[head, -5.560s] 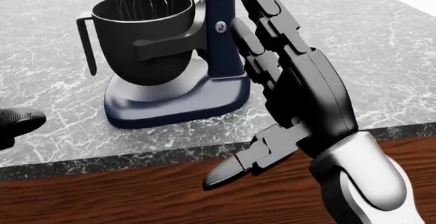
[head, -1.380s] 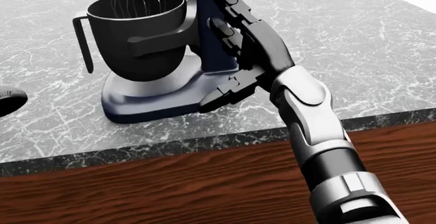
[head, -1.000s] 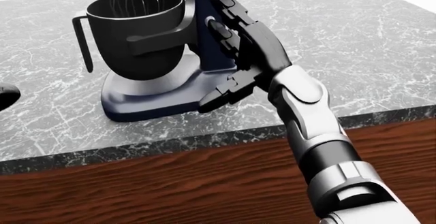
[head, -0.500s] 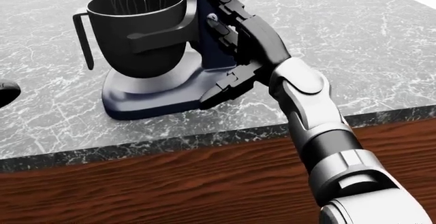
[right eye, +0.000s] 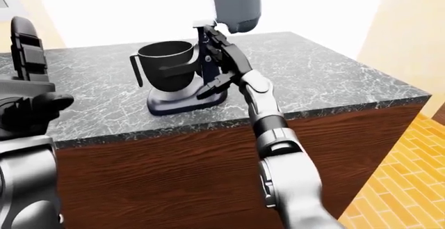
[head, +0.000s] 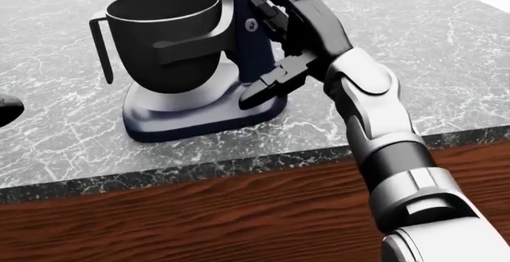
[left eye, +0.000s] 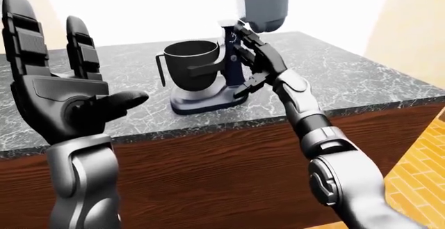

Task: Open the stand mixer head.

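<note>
Left hand [left eye: 66, 101] raised close to the camera at the left of the left-eye view, palm toward the mixer, fingers [left eye: 77, 43] upright and spread, thumb out to the right. It holds nothing and stands well apart from the mixer. In the head view only a dark fingertip shows at the left edge.

Below the hands: wood-grain cabinet face [head: 199, 214], dark red-brown, under the speckled grey stone table [head: 446, 65]. Yellow tiled floor [left eye: 417, 177] at the lower right of the eye views.

Right hand [head: 299, 32] reaches up from the lower right on a grey and black forearm. Fingers spread, not closed round anything; the long fingers lie against the right side of the mixer's upright column, thumb [head: 271, 86] pointing down-left, above the near right corner of the base. Contact with the column looks likely; cannot tell how firm.

Stand mixer [head: 243, 47] stands on the table near its near edge, left of centre in the head view. Dark blue column, grey-blue base [head: 183, 115]. Black bowl [head: 163, 41] sits on the base, left of the column, handle toward the left; a black arm from the column wraps the bowl.

Mixer head [left eye: 266, 4], grey, tilted up steeply above the column in both eye views, clear of the bowl. Nothing shows inside the bowl's rim.
</note>
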You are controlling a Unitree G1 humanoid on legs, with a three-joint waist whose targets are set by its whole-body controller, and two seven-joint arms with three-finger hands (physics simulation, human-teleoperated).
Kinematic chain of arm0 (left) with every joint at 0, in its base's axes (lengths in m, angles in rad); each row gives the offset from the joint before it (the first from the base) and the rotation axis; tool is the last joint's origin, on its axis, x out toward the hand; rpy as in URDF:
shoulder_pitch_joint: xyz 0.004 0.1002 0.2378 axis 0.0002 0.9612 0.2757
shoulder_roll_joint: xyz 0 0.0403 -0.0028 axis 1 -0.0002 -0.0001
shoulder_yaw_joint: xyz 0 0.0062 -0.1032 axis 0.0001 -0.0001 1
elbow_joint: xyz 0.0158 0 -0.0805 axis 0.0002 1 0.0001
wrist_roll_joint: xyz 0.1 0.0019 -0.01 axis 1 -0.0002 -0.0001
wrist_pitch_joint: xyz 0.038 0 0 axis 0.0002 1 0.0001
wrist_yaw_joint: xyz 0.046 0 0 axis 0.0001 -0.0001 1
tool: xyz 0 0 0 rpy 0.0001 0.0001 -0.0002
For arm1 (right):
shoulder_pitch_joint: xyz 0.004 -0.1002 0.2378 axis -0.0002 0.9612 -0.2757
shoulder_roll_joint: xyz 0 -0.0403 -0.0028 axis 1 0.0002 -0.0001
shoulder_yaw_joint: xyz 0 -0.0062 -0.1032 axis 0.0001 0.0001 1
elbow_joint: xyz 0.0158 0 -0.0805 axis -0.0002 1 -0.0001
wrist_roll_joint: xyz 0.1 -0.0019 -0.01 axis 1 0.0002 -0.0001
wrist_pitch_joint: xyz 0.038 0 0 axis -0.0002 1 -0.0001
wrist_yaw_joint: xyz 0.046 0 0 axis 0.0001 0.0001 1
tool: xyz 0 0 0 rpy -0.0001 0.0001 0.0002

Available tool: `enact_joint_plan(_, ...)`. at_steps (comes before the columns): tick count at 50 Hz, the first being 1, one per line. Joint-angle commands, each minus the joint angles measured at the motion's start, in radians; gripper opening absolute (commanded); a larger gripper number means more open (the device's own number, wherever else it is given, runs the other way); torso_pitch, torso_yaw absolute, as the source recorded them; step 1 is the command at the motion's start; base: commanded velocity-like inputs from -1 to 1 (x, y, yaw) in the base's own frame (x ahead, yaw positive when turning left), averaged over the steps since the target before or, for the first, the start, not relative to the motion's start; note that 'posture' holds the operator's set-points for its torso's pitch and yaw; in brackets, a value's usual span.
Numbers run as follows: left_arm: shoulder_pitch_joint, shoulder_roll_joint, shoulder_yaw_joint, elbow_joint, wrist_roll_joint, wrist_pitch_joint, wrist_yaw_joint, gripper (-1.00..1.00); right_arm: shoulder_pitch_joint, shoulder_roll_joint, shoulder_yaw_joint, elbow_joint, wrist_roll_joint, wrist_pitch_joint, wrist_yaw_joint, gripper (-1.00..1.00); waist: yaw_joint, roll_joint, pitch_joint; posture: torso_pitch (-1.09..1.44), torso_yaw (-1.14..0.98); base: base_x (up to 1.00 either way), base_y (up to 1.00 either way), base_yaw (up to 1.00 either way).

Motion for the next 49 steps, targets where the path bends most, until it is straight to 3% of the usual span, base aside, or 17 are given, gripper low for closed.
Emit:
enact_joint_plan(1, -0.02, 0.006, 0.002, -0.017, 0.005, -0.018, -0.01, 1.0, -0.02, -0.004, 0.0, -0.107, 0.026, 0.02, -0.003, 1.0, 0.0, 0.002, -0.013, -0.27, 0.0, 0.0, 0.0, 0.0)
enact_joint_plan(19, -0.017, 0.005, 0.003, -0.025, 0.005, -0.015, -0.011, 1.0, 0.26, -0.052, 0.009, -0.901, 0.089, 0.419, -0.146, 1.0, 0.005, -0.012, -0.011, -0.27, 0.0, 0.0, 0.0, 0.0)
enact_joint_plan(25, -0.013, 0.003, 0.004, -0.032, 0.005, -0.011, -0.009, 1.0, 0.344, -0.059, -0.002, -1.07, 0.098, 0.5, -0.193, 1.0, 0.005, -0.014, -0.01, -0.27, 0.0, 0.0, 0.0, 0.0)
enact_joint_plan(33, -0.015, 0.004, 0.005, -0.034, 0.003, -0.009, -0.008, 1.0, 0.376, -0.068, -0.008, -1.17, 0.106, 0.555, -0.215, 1.0, 0.001, -0.014, -0.011, -0.27, 0.0, 0.0, 0.0, 0.0)
enact_joint_plan(46, -0.017, 0.005, 0.004, -0.033, 0.003, -0.009, -0.008, 1.0, 0.311, -0.074, -0.006, -1.131, 0.102, 0.553, -0.202, 1.0, -0.004, -0.013, -0.01, -0.27, 0.0, 0.0, 0.0, 0.0)
enact_joint_plan(49, -0.022, 0.004, -0.004, -0.044, 0.001, 0.001, -0.003, 1.0, 0.242, -0.037, 0.041, -0.985, 0.012, 0.515, -0.239, 1.0, -0.005, -0.009, -0.009, -0.27, 0.0, 0.0, 0.0, 0.0)
